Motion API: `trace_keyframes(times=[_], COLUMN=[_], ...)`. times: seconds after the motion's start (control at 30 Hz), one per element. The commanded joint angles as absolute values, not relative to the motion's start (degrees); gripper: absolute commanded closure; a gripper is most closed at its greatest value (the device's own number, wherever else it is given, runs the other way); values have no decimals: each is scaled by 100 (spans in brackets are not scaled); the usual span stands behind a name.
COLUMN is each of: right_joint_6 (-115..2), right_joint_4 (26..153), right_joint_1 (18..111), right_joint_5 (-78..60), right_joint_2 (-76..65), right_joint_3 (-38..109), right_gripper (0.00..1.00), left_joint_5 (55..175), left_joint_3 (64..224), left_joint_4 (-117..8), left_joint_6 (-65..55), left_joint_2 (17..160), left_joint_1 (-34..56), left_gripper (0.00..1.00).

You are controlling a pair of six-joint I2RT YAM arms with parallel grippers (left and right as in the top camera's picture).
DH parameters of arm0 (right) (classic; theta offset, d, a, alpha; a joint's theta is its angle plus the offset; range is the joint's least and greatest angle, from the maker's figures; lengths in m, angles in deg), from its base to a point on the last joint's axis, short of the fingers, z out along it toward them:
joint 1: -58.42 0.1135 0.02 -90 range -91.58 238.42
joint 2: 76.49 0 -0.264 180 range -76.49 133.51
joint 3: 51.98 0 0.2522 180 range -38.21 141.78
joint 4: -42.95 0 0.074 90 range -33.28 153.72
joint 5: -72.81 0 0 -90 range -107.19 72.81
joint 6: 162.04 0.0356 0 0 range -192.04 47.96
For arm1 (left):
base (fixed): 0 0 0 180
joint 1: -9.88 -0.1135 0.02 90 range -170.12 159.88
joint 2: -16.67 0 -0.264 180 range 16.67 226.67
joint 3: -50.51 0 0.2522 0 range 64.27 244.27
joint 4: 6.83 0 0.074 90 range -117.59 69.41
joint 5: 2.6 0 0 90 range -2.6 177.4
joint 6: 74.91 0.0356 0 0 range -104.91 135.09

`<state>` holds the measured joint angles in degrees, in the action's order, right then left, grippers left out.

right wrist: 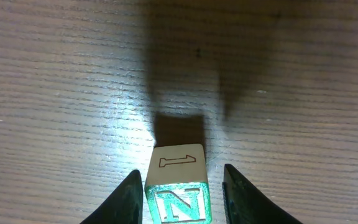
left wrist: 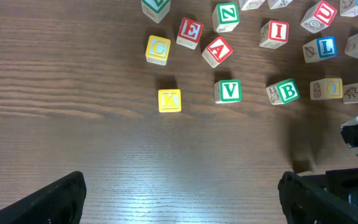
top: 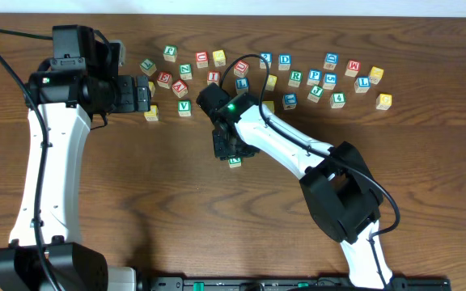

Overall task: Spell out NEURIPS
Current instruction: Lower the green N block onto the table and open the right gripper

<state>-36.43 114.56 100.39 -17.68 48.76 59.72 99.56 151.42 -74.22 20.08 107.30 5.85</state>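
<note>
A pale cube with a green N stands on the table between the fingers of my right gripper. The jaws are open, with a clear gap on the cube's right side; the left finger is very close to it. From overhead the cube peeks out below the right gripper. My left gripper is wide open and empty, hovering near the row's left end. Red E, I and U, plus R and P, lie in the scattered row at the back.
Other cubes lie in the back row: yellow K, green V, B, red A, blue L, D. The right arm crosses the middle of the wooden table.
</note>
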Motion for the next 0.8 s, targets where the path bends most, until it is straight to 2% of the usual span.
trace_keyframes(times=[0.0, 0.2, 0.53, 0.77], right_joint_6=[-3569, -3562, -3217, -3068], right_joint_4=[11487, 11456, 11432, 11412], right_joint_1=[10089, 10089, 10089, 10089], right_joint_5=[-1855, -1855, -1855, -1855], right_joint_2=[4937, 4942, 5009, 5016], right_joint_3=[5947, 5947, 5947, 5947], right_gripper=[66, 71, 71, 75], left_joint_5=[10029, 10029, 10029, 10029], left_joint_3=[15289, 15289, 15289, 15289], left_joint_4=[-7435, -7433, -7435, -7435], left_joint_6=[2107, 2107, 2107, 2107], left_joint_2=[10704, 10704, 10704, 10704], left_joint_1=[576, 576, 576, 576], left_gripper=[2, 2, 2, 2])
